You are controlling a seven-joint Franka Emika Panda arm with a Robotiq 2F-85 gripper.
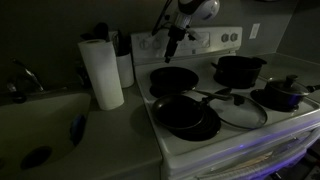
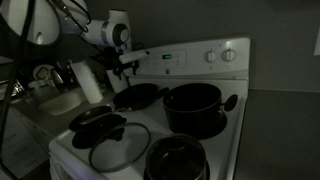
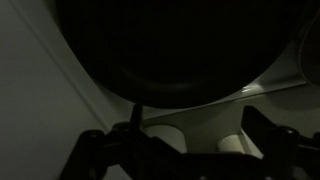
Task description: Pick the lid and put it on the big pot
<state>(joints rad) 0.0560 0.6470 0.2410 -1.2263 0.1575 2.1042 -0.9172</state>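
Note:
The glass lid [image 1: 240, 113] lies flat at the front middle of the stove top, between a frying pan and the small pot; it also shows in an exterior view [image 2: 121, 146]. The big pot [image 1: 238, 68] stands uncovered on the back burner, also seen in an exterior view [image 2: 192, 106]. My gripper [image 1: 172, 42] hangs open and empty above a black frying pan [image 1: 172, 79] on the other back burner, well away from the lid. It also shows in an exterior view [image 2: 126, 66]. In the wrist view my fingers [image 3: 185, 150] are spread over that dark pan [image 3: 150, 50].
A second frying pan [image 1: 186, 116] sits at the front, beside the lid. A small dark pot with a knob [image 1: 281, 94] is at the front, on the lid's other side. A paper towel roll [image 1: 101, 73] and sink [image 1: 40, 125] are beside the stove. The control panel [image 2: 190, 56] rises behind.

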